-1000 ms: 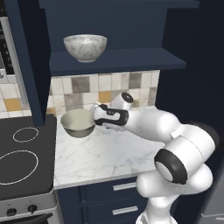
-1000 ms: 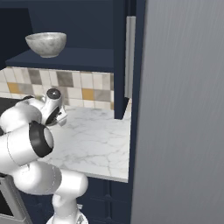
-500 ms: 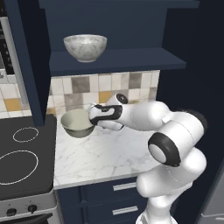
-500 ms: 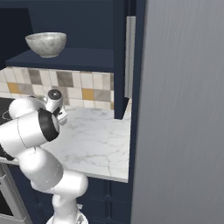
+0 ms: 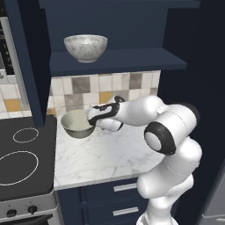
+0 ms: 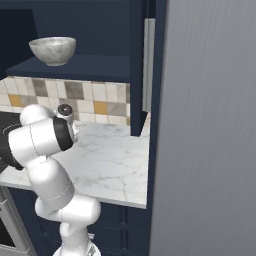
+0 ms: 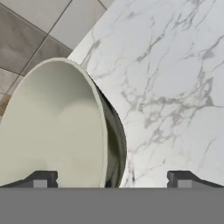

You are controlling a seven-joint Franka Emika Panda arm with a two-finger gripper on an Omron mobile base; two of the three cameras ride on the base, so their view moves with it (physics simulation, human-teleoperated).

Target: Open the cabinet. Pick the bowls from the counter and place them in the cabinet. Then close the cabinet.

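Observation:
The navy cabinet (image 5: 115, 60) stands open, its door (image 6: 136, 65) with a silver bar handle swung out. The marbled bowl (image 5: 85, 47) (image 6: 52, 50) rests on the cabinet's shelf. A plain beige-grey bowl (image 5: 76, 124) (image 7: 48, 131) sits on the white marble counter (image 5: 110, 151) (image 6: 110, 155) (image 7: 175, 74) by the tiled wall. My gripper (image 5: 90, 118) (image 7: 111, 179) is open at the bowl's right rim. In the hand view one fingertip (image 7: 40, 179) lies over the bowl's inside and the other over the counter, so the jaws straddle the bowl's wall without closing on it.
A black stovetop (image 5: 22, 154) with white rings borders the counter on the left. Navy drawers (image 5: 118, 189) run below the counter. A tall grey panel (image 6: 210, 125) rises at the counter's right end. The other open door (image 5: 26, 57) hangs above the stovetop's edge.
My hand has crept left to the beige-grey bowl's rim while the elbow swung higher and forward. Both bowls stayed where they were, and the jaws stayed open.

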